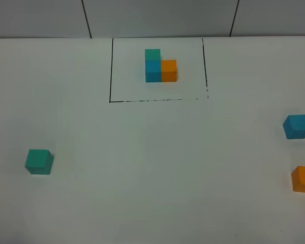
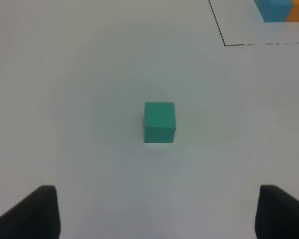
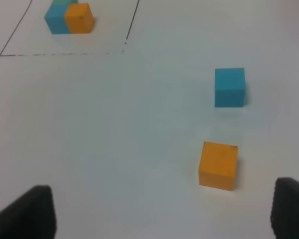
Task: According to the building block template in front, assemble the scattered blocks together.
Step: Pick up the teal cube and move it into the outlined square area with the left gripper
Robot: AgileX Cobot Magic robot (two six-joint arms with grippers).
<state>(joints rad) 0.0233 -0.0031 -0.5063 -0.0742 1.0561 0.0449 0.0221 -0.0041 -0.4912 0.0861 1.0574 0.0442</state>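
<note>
The template [image 1: 160, 66] stands at the back middle inside a black-lined rectangle: a teal-green cube, a blue cube and an orange cube joined in an L. Part of it shows in the left wrist view [image 2: 281, 10] and the right wrist view [image 3: 69, 19]. The loose teal-green cube [image 1: 39, 161] sits at the left, also ahead of my open, empty left gripper [image 2: 157, 211], apart from it [image 2: 159, 122]. The loose sky-blue cube [image 1: 296, 126] [image 3: 229, 87] and orange cube [image 1: 303, 179] [image 3: 218, 165] sit at the right. My right gripper [image 3: 162, 211] is open and empty, short of them.
The white table [image 1: 157, 168] ends at a grey panelled wall [image 1: 157, 18] behind the template. The orange cube lies at the right edge of the exterior view. Neither arm shows in the exterior view.
</note>
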